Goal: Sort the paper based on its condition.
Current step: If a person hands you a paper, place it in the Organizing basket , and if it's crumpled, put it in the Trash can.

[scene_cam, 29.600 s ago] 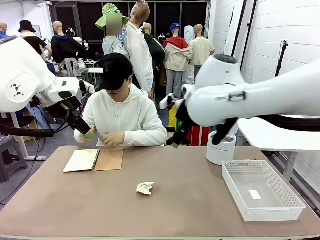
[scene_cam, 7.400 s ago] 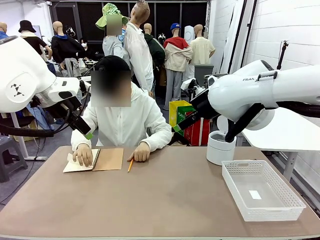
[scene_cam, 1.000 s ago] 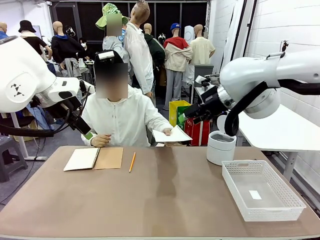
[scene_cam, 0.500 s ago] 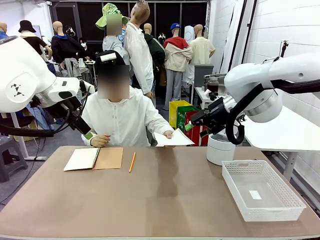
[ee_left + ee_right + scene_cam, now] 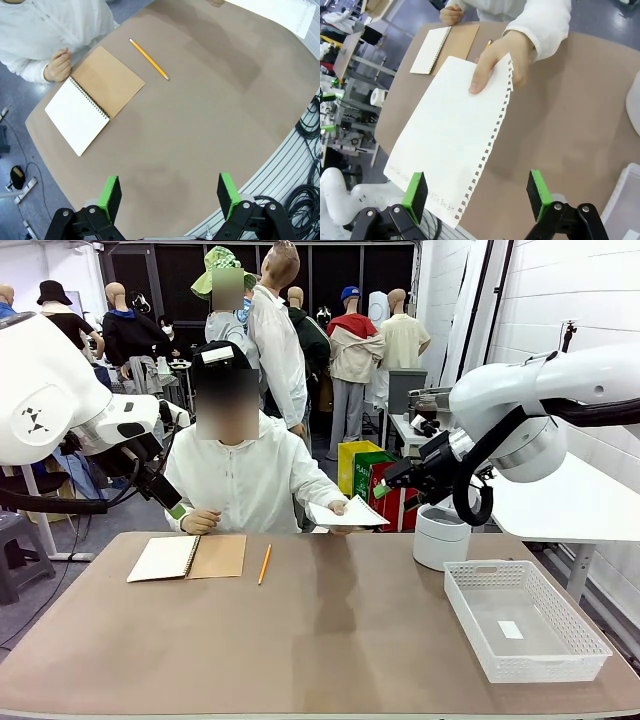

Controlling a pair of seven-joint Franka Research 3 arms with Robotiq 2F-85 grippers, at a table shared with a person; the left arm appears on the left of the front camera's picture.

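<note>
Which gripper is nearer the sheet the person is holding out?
Right. The right gripper is open, facing the free end of the sheet; the left gripper is far off, toward the side with the notebook.

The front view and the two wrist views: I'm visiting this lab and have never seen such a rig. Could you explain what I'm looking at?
Two white robot arms share a brown table with a person seated opposite. The front view looks across the table from between the arms. Each wrist view looks along one arm's own green-padded fingers. The left fingers hang open above the table, over an open notebook and a pencil. The right fingers are open too, facing a flat sheet of paper that the person's hand holds out; they are not closed on it. At the robot's right stand a white basket and a round white bin.
</note>
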